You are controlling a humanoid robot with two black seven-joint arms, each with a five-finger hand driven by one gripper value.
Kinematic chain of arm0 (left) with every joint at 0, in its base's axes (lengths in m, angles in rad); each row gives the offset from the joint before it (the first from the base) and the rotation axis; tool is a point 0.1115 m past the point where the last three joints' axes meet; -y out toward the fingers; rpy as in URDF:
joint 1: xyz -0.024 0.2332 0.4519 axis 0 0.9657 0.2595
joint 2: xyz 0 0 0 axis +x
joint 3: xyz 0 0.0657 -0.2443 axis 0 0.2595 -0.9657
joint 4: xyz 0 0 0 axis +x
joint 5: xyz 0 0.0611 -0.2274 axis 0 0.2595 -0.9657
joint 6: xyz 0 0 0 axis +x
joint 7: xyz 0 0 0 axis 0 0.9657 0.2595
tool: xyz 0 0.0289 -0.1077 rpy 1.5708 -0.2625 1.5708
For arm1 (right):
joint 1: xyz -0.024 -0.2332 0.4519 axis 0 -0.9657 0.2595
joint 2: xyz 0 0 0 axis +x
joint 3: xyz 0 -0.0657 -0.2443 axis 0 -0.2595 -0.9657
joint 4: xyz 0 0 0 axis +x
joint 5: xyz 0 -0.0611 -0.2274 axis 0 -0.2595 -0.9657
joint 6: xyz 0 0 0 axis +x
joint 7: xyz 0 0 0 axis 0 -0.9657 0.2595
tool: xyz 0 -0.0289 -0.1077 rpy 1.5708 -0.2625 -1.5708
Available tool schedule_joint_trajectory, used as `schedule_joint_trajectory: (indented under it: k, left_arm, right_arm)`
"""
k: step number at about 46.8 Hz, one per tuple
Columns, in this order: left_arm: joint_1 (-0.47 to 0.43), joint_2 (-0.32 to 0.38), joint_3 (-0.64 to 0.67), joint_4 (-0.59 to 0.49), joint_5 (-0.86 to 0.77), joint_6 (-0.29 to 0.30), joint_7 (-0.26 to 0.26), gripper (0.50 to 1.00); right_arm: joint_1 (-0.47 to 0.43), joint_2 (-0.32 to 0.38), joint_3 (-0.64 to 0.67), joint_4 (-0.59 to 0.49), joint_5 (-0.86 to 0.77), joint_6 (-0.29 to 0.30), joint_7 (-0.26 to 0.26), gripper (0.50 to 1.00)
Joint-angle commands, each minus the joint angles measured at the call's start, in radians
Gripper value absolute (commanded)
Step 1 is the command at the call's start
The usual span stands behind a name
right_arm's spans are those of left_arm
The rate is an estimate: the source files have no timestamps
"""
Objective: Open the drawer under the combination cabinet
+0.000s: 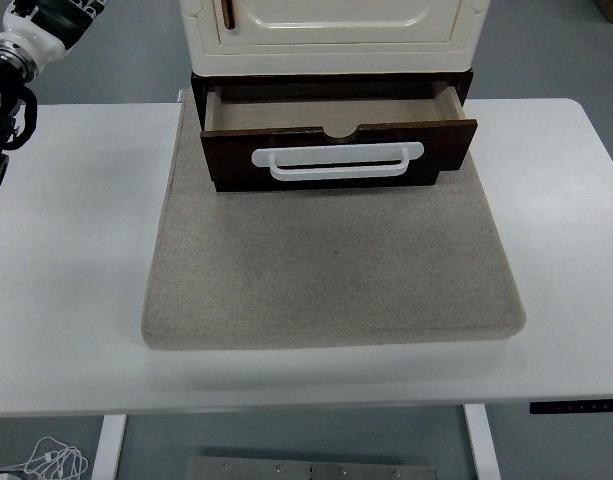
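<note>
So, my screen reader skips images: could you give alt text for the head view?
A dark brown drawer with a white handle stands pulled open and empty under a cream cabinet, on a grey mat on a white table. The left arm shows at the upper left edge.

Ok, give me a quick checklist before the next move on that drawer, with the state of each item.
1. Drawer pulled out of the cabinet: ok, its inside shows.
2. White handle free, nothing on it: ok.
3. Cabinet base sitting on the grey mat: ok.
4. Mat flat on the white table: ok.
5. Left arm clear of the drawer: ok, it is at the top left edge.
6. Left hand open or shut: cannot tell.
</note>
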Motion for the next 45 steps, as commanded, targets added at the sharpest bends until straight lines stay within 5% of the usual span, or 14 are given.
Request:
schedule_joint_trajectory:
  k: [1, 22, 45]
  left_arm:
    - [0.0, -0.015, 0.008, 0.0, 0.01, 0.001, -0.001, 1.0]
    - [-0.007, -0.087, 0.014, 0.006, 0.014, 0.052, -0.006, 1.0]
    - [-0.003, -0.091, 0.013, 0.006, 0.014, 0.054, -0.016, 1.0]
  right_arm:
    - [-0.001, 0.0, -0.002, 0.0, 0.0, 0.0, 0.0, 0.926]
    - [-0.002, 0.0, -0.002, 0.0, 0.0, 0.0, 0.0, 0.926]
    - [-0.005, 0.0, -0.002, 0.0, 0.0, 0.0, -0.002, 0.926]
